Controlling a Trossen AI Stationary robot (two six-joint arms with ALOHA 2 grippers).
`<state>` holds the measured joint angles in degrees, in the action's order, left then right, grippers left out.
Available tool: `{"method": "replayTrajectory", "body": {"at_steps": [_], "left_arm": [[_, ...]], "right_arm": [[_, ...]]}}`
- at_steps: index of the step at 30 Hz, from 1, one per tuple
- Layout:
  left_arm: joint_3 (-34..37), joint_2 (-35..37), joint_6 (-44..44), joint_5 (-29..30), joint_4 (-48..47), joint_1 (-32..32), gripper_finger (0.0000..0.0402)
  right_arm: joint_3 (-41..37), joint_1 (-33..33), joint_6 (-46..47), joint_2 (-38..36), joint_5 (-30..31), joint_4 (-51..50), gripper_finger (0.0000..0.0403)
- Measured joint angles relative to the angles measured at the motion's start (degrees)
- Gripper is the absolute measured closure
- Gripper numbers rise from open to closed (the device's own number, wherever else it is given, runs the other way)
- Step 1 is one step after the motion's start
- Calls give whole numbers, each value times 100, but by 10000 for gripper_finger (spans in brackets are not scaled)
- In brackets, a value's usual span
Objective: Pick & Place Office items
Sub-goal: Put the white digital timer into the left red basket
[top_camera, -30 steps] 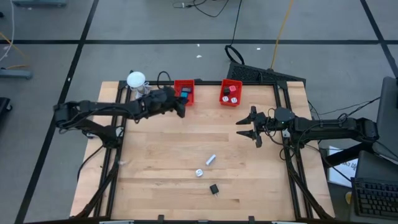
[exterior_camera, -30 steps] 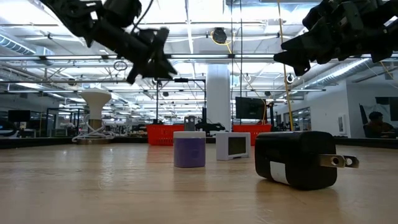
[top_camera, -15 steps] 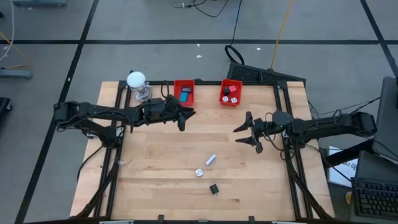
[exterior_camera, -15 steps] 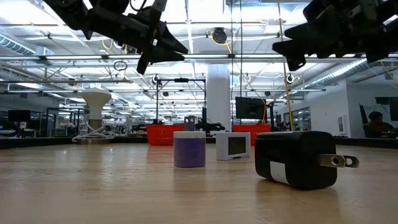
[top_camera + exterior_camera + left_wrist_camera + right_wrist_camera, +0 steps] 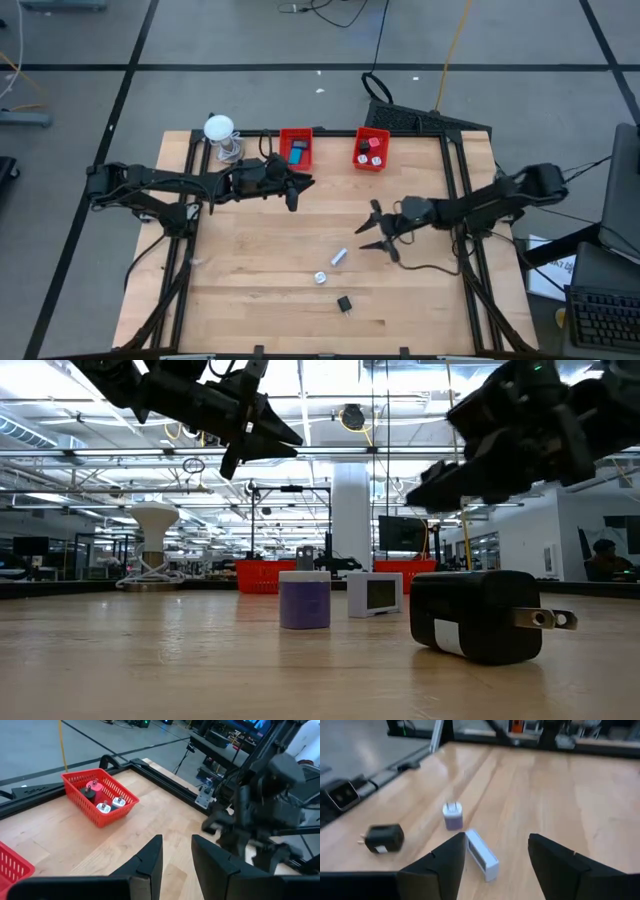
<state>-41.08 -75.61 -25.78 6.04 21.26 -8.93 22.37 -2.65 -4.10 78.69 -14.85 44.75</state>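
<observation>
Black and blocky, a plug adapter (image 5: 475, 615) lies on its side nearest the low camera, a white label on its body and two metal prongs jutting sideways; from above it shows as a small dark square (image 5: 344, 303) near the front edge of the wooden table (image 5: 260, 280). Just behind it stand a pale lilac plug (image 5: 304, 600) with prongs on top, seen from overhead as a small round white piece (image 5: 321, 278), and a white rectangular piece (image 5: 374, 594) with a grey face, which from above is a pale bar (image 5: 339, 257) lying at a slant. The three are near one another but apart, and none is held. The right gripper (image 5: 378, 234) hangs above the table just beside the pale bar, its fingers spread wide with nothing between them; its wrist view looks down on the lilac plug (image 5: 452, 816), the white piece (image 5: 482, 854) and the black adapter (image 5: 383, 838). Farther back, the left gripper (image 5: 297, 187) hovers near the table's rear, fingers parted a little and empty. Beyond it, at the back edge, sit two red bins: the left bin (image 5: 296, 149) holds a blue and a dark piece, the right bin (image 5: 371, 148) holds small round white pieces (image 5: 111, 805) and a dark one. A lamp-like thing with a white flared head on a metal stand (image 5: 220, 133) stands at the rear left corner.
</observation>
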Motion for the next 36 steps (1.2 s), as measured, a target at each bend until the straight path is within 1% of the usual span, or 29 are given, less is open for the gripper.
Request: {"method": "replayTrajectory", "body": {"at_steps": [5, 9, 13, 15, 24, 36], "left_arm": [[0, 0, 2, 102, -2, -4, 300], [0, 0, 0, 201, -2, -4, 300], [-1, 0, 4, 203, -7, -4, 300], [0, 0, 4, 205, -9, -4, 300], [-2, 0, 4, 205, -9, -4, 300], [-2, 0, 50, 205, -46, -4, 300]], "right_arm": [[435, -9, -6, 962, -16, -2, 163], [705, -9, -6, 1546, -67, 3, 146], [837, -9, -110, 1933, -509, 0, 144], [912, -12, -257, 2102, -642, 9, 148], [1211, -9, -308, 2634, -614, 66, 184], [1208, -9, -320, 2582, -621, 34, 256]]}}
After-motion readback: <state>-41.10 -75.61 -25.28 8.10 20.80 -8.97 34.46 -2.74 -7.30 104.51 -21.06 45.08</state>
